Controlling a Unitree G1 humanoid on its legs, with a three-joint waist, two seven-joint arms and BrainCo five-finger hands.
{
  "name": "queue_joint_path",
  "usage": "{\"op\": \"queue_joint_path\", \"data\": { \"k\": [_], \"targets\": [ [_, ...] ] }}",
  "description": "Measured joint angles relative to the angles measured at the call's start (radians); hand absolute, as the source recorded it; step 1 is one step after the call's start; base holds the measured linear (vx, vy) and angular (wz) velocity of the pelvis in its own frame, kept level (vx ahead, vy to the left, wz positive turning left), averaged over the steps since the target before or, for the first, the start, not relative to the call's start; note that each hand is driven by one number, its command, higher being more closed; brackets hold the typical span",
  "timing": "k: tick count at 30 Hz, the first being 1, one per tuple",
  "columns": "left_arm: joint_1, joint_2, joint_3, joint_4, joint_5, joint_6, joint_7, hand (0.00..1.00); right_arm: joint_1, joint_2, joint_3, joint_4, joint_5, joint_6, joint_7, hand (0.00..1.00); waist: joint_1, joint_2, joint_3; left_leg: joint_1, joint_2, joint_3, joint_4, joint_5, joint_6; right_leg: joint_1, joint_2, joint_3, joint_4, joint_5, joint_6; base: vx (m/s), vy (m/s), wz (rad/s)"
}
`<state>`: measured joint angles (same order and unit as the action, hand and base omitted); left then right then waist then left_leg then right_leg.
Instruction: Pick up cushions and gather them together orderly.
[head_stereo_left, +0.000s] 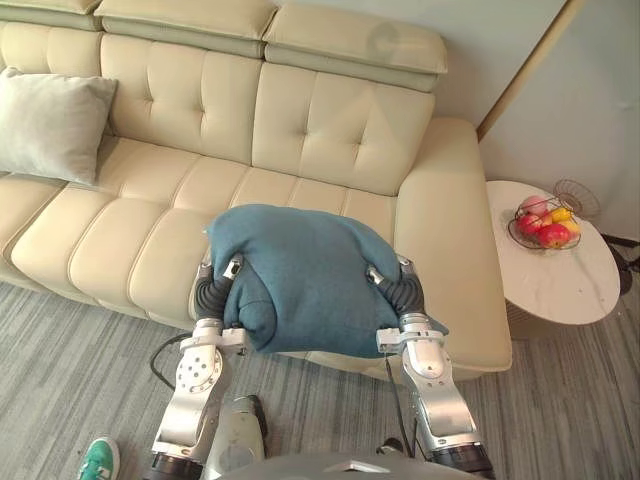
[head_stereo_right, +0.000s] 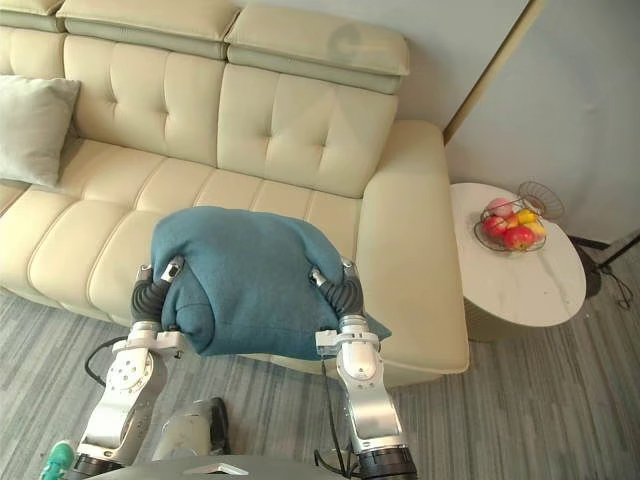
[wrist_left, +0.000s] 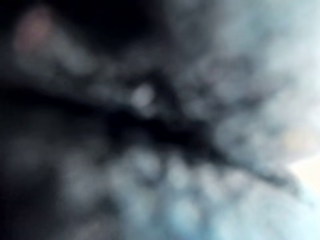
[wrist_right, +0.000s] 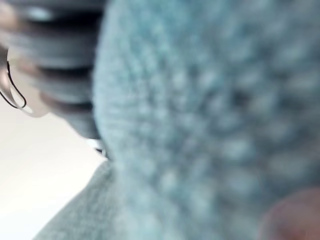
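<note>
A big teal cushion (head_stereo_left: 305, 275) is held up between my two arms, over the front edge of the cream sofa (head_stereo_left: 330, 120). My left hand (head_stereo_left: 212, 292) presses into its left side and my right hand (head_stereo_left: 400, 290) into its right side. Both press into the fabric with only their silver fingertips, not their dark ribbed covers. Teal fabric (wrist_right: 210, 125) lies right against the right wrist camera, and the same cloth (wrist_left: 200, 150) against the left one. A light grey cushion (head_stereo_left: 50, 125) leans upright against the sofa's backrest at the far left.
A round white side table (head_stereo_left: 570, 285) stands right of the sofa's armrest, bearing a wire basket of fruit (head_stereo_left: 543, 225). A person's green shoe (head_stereo_left: 98, 460) shows on the grey floor at the lower left. The sofa seat between the cushions is bare.
</note>
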<state>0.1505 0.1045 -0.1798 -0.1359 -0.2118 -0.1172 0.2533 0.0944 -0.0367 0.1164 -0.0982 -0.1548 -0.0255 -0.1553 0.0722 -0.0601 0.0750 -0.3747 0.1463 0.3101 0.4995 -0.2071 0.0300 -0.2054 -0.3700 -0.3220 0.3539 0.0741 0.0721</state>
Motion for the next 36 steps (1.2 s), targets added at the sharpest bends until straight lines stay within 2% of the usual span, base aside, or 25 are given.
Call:
{"op": "queue_joint_path", "data": {
  "k": [1, 2, 3, 4, 6, 8, 9, 11, 12, 13, 14, 15, 17, 18, 19, 22, 24, 25, 26, 29, 30, 31, 32, 34, 36],
  "targets": [
    [0.003, 0.0, -0.001, 0.0, 0.0, 0.002, -0.009, 1.0, 0.013, 0.007, 0.0, -0.001, 0.0, 0.002, 0.002, 1.0, -0.013, -0.003, 0.011, 0.025, -0.019, -0.01, -0.033, 0.008, 0.012, -0.014, 0.069, 0.046, 0.094, -0.12, -0.018, -0.01, 0.143, 0.15],
    [0.006, 0.0, -0.001, 0.0, 0.0, 0.002, -0.013, 1.0, 0.019, 0.008, 0.0, -0.001, 0.001, 0.002, 0.003, 1.0, -0.019, 0.001, 0.015, 0.032, -0.027, -0.014, -0.053, 0.014, 0.012, -0.02, 0.095, 0.064, 0.113, -0.161, -0.016, 0.0, 0.102, 0.25],
    [0.008, 0.0, -0.002, 0.0, 0.0, 0.003, -0.02, 1.0, 0.024, 0.008, 0.0, 0.0, 0.003, 0.002, 0.003, 1.0, -0.031, -0.01, 0.013, 0.047, -0.046, -0.021, -0.099, 0.019, 0.01, -0.033, 0.161, 0.092, 0.122, -0.222, 0.0, 0.02, 0.03, 0.29],
    [0.008, 0.001, -0.002, 0.001, 0.0, 0.005, -0.025, 1.0, 0.021, 0.001, -0.002, 0.0, 0.01, 0.001, 0.004, 1.0, -0.041, -0.012, 0.012, 0.051, -0.067, -0.027, -0.146, 0.038, 0.006, -0.055, 0.215, 0.088, 0.098, -0.255, -0.008, 0.02, 0.015, 0.27],
    [0.005, -0.001, -0.004, 0.001, 0.0, 0.013, -0.03, 1.0, 0.014, -0.015, -0.003, -0.001, 0.012, 0.001, 0.004, 1.0, -0.046, -0.006, 0.026, 0.06, -0.076, -0.028, -0.178, 0.059, 0.015, -0.083, 0.267, 0.088, 0.075, -0.273, -0.028, 0.06, -0.009, 0.1],
    [0.004, -0.01, -0.006, 0.001, 0.0, 0.027, -0.036, 1.0, 0.024, -0.015, -0.006, -0.002, 0.013, 0.002, 0.004, 1.0, -0.051, 0.026, 0.062, 0.083, -0.076, -0.056, -0.179, 0.068, 0.029, -0.13, 0.325, 0.1, 0.077, -0.279, -0.047, 0.09, -0.05, 0.1],
    [0.0, -0.009, -0.01, 0.001, 0.001, 0.028, -0.038, 1.0, 0.028, -0.015, -0.009, -0.002, 0.014, 0.002, 0.005, 1.0, -0.057, 0.034, 0.068, 0.09, -0.077, -0.068, -0.186, 0.071, 0.026, -0.148, 0.337, 0.109, 0.069, -0.272, -0.049, 0.11, -0.084, 0.37],
    [-0.006, -0.01, -0.024, 0.001, 0.003, 0.03, -0.043, 1.0, 0.052, -0.017, -0.016, -0.009, 0.033, 0.002, 0.005, 1.0, -0.083, 0.035, 0.073, 0.122, -0.11, -0.119, -0.247, 0.1, 0.01, -0.175, 0.337, 0.16, 0.02, -0.23, -0.048, 0.21, -0.153, 0.88],
    [-0.01, -0.012, -0.033, 0.0, 0.021, 0.031, -0.05, 1.0, 0.089, -0.018, -0.022, -0.038, 0.046, 0.002, 0.005, 1.0, -0.1, 0.027, 0.074, 0.139, -0.14, -0.153, -0.26, 0.102, -0.005, -0.16, 0.315, 0.198, -0.029, -0.195, -0.051, 0.23, -0.186, 1.07],
    [-0.01, -0.013, -0.036, 0.0, 0.022, 0.031, -0.052, 1.0, 0.104, -0.019, -0.022, -0.052, 0.05, 0.001, 0.005, 1.0, -0.099, 0.027, 0.075, 0.143, -0.146, -0.162, -0.253, 0.097, -0.013, -0.155, 0.31, 0.196, -0.021, -0.168, -0.072, 0.25, -0.213, 1.07],
    [-0.008, -0.029, -0.045, -0.004, 0.022, 0.031, -0.059, 1.0, 0.135, -0.029, -0.022, -0.081, 0.057, 0.001, 0.005, 1.0, -0.098, 0.047, 0.077, 0.138, -0.131, -0.182, -0.21, 0.068, -0.04, -0.14, 0.307, 0.152, 0.0, -0.167, -0.088, 0.26, -0.219, 0.76],
    [-0.007, -0.045, -0.047, -0.027, 0.022, 0.031, -0.063, 1.0, 0.151, -0.036, -0.022, -0.111, 0.076, 0.002, 0.005, 1.0, -0.098, 0.066, 0.077, 0.107, -0.095, -0.176, -0.142, 0.042, -0.059, -0.137, 0.31, 0.107, 0.014, -0.181, -0.106, 0.32, -0.256, 0.85],
    [-0.011, -0.075, -0.048, -0.06, 0.022, 0.029, -0.065, 1.0, 0.159, -0.051, -0.022, -0.156, 0.085, 0.002, 0.005, 1.0, -0.098, 0.087, 0.093, 0.075, -0.014, -0.14, 0.006, 0.008, -0.115, -0.108, 0.337, 0.061, 0.016, -0.191, -0.115, 0.29, -0.202, 0.54],
    [-0.009, -0.086, -0.048, -0.066, 0.022, 0.029, -0.065, 1.0, 0.168, -0.062, -0.022, -0.176, 0.089, 0.002, 0.005, 1.0, -0.092, 0.091, 0.096, 0.071, 0.025, -0.108, 0.072, 0.01, -0.128, -0.087, 0.349, 0.048, 0.011, -0.192, -0.117, 0.3, -0.164, 0.26],
    [-0.003, -0.088, -0.047, -0.071, 0.021, 0.029, -0.065, 1.0, 0.179, -0.076, -0.021, -0.2, 0.092, 0.002, 0.005, 1.0, -0.084, 0.094, 0.097, 0.06, 0.064, -0.054, 0.155, 0.027, -0.117, -0.053, 0.361, 0.049, 0.002, -0.199, -0.127, 0.27, -0.122, 0.11],
    [0.013, -0.088, -0.047, -0.096, 0.019, 0.02, -0.065, 1.0, 0.184, -0.1, -0.018, -0.248, 0.111, -0.001, 0.005, 1.0, -0.067, 0.098, 0.095, 0.03, 0.112, 0.008, 0.284, 0.064, -0.075, -0.019, 0.37, 0.084, -0.028, -0.228, -0.14, 0.18, 0.007, -0.3],
    [0.013, -0.089, -0.046, -0.105, 0.02, 0.016, -0.068, 1.0, 0.178, -0.099, -0.018, -0.25, 0.111, -0.002, 0.004, 1.0, -0.06, 0.097, 0.096, -0.003, 0.131, 0.023, 0.318, 0.03, -0.06, -0.019, 0.37, 0.115, -0.047, -0.242, -0.149, 0.1, 0.113, -0.32],
    [0.014, -0.095, -0.046, -0.105, 0.019, 0.017, -0.071, 1.0, 0.179, -0.098, -0.018, -0.25, 0.111, -0.002, 0.003, 1.0, -0.057, 0.095, 0.098, -0.009, 0.147, 0.025, 0.287, -0.025, -0.055, -0.013, 0.369, 0.143, -0.052, -0.249, -0.146, 0.14, 0.12, -0.3],
    [0.018, -0.099, -0.046, -0.105, 0.02, 0.017, -0.072, 1.0, 0.179, -0.098, -0.018, -0.25, 0.111, -0.001, 0.002, 1.0, -0.056, 0.094, 0.098, -0.007, 0.149, 0.022, 0.231, -0.044, -0.059, -0.004, 0.363, 0.158, -0.058, -0.252, -0.14, 0.17, 0.17, -0.42],
    [0.037, -0.103, -0.046, -0.105, 0.02, 0.017, -0.074, 1.0, 0.18, -0.099, -0.018, -0.242, 0.11, -0.001, 0.002, 1.0, -0.036, 0.088, 0.099, -0.008, 0.132, 0.007, -0.002, -0.033, -0.078, -0.002, 0.32, 0.207, -0.045, -0.265, -0.086, 0.2, 0.296, -0.52],
    [0.041, -0.103, -0.049, -0.105, 0.02, 0.017, -0.074, 1.0, 0.182, -0.099, -0.018, -0.239, 0.11, -0.001, 0.002, 1.0, -0.032, 0.091, 0.098, -0.003, 0.108, -0.031, -0.14, 0.037, -0.077, -0.002, 0.303, 0.23, -0.022, -0.273, -0.045, 0.21, 0.298, -0.38],
    [0.042, -0.103, -0.049, -0.105, 0.02, 0.017, -0.074, 1.0, 0.182, -0.1, -0.018, -0.239, 0.11, -0.001, 0.002, 1.0, -0.029, 0.094, 0.096, 0.009, 0.104, -0.048, -0.183, 0.114, -0.087, -0.004, 0.3, 0.241, -0.015, -0.28, -0.031, 0.31, 0.44, -0.44],
    [0.032, -0.085, -0.049, -0.098, 0.02, 0.019, -0.073, 1.0, 0.181, -0.086, -0.015, -0.226, 0.109, 0.002, 0.001, 1.0, -0.027, 0.069, 0.096, 0.019, 0.071, -0.049, -0.178, 0.206, -0.109, -0.006, 0.275, 0.274, -0.011, -0.292, 0.008, 0.26, 0.328, -0.23],
    [0.029, -0.08, -0.046, -0.098, 0.019, 0.02, -0.066, 1.0, 0.184, -0.075, -0.008, -0.226, 0.109, 0.002, 0.001, 1.0, -0.021, 0.054, 0.098, 0.007, 0.052, -0.062, -0.112, 0.157, -0.068, 0.013, 0.252, 0.287, -0.056, -0.253, 0.026, 0.25, 0.352, -0.26],
    [0.033, -0.069, -0.046, -0.098, 0.019, 0.015, -0.062, 1.0, 0.174, -0.071, -0.001, -0.206, 0.109, 0.002, 0.003, 1.0, -0.007, 0.052, 0.097, 0.008, 0.052, -0.065, -0.029, 0.111, -0.048, 0.052, 0.244, 0.312, -0.105, -0.207, 0.044, 0.15, 0.226, -0.47]
  ]
}}
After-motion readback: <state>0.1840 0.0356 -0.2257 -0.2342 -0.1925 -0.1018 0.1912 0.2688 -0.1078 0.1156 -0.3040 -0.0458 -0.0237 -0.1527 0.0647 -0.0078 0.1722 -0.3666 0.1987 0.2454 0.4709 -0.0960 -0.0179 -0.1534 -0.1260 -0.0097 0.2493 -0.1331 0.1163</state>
